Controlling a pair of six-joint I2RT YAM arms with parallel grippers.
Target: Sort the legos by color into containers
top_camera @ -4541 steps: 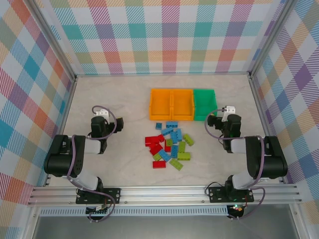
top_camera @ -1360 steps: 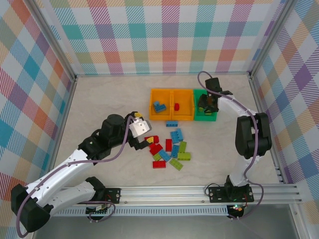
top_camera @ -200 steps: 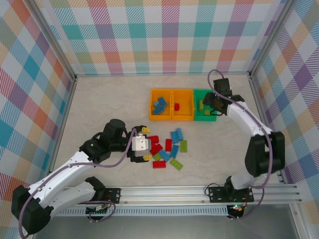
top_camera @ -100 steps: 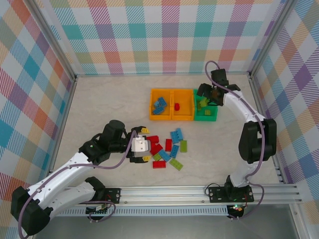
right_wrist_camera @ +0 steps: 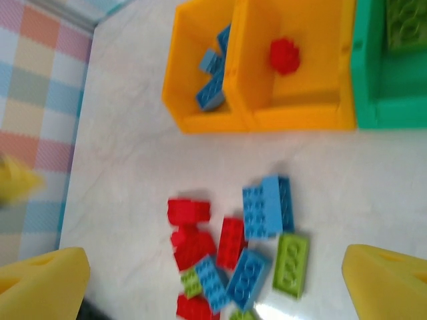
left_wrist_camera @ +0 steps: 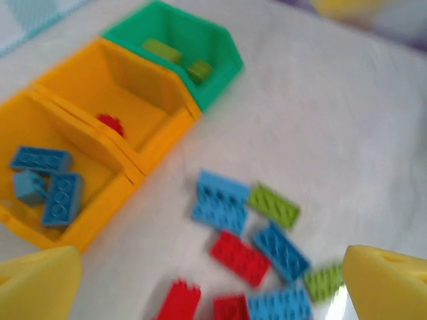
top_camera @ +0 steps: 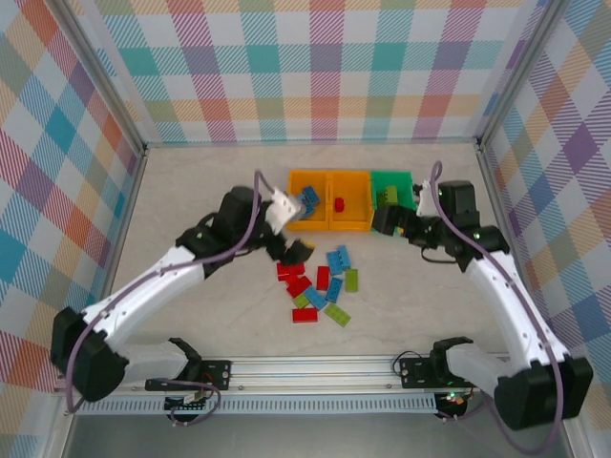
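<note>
Evidently found several legos (top_camera: 323, 279) sorted in bins (top_camera: 348, 226); remainder clustered on tabletop (top_camera: 181, 181). Noted left fingers (left_wrist_camera: 40, 283) and right fingers (right_wrist_camera: 383, 283) spread apart, empty. Judged likely fault: pinching two touching bricks, binning wrong colour.

Pastel plaid walls (top_camera: 325, 67) around a pale, perhaps marbled tabletop (top_camera: 191, 181)

Pale marbled table (top_camera: 191, 181) carries joined containers (top_camera: 350, 199), loose red, blue, green legos (top_camera: 320, 284) scattered in front

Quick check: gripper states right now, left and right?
Left gripper: jaws open, holding nothing.
Right gripper: jaws open, holding nothing.
</note>
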